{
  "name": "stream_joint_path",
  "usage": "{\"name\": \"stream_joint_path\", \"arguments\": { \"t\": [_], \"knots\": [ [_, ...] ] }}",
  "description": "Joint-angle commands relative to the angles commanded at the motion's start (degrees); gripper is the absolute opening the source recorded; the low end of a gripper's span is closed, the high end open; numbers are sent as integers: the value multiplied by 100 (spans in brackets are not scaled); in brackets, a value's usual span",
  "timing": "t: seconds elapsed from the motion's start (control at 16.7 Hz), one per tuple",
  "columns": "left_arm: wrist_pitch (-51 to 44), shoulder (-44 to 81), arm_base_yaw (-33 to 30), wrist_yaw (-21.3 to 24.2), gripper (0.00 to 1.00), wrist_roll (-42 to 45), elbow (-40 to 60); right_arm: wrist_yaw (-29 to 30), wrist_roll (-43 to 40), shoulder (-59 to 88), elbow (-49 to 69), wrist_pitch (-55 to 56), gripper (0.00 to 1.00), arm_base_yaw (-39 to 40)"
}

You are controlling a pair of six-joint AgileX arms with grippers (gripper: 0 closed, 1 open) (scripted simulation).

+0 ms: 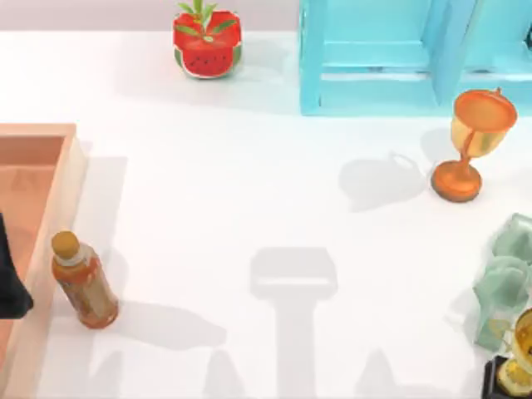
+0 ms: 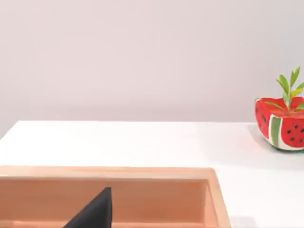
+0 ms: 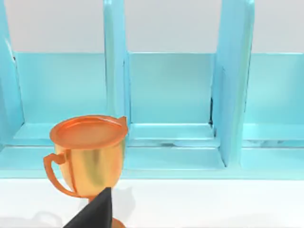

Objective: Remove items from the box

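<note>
Bottle [image 1: 83,283] stands on surface [image 1: 266,216] just outside box [image 1: 50,199]. Left gripper [image 1: 10,287] over box; fingers' state cannot tell. Next: find remaining item inside, descend.

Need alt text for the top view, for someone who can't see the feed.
A salmon-orange box sits at the table's left edge, with an orange bottle standing just outside its wall. Farther back are a watermelon pot, a turquoise crate and an orange goblet.
</note>
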Motion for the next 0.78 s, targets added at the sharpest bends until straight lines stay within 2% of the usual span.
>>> {"name": "stream_joint_path", "arguments": {
  "t": [0.18,0.36,0.54,0.78],
  "knots": [
    [-66,68,24,0,100,25,66,0,0,0,0,0,100,0],
    [-593,618,208,0,100,220,595,0,0,0,0,0,100,0],
    [-1516,1700,482,0,100,511,1518,0,0,0,0,0,100,0],
    [-2995,3795,876,0,100,929,3014,0,0,0,0,0,100,0]
  ]
}}
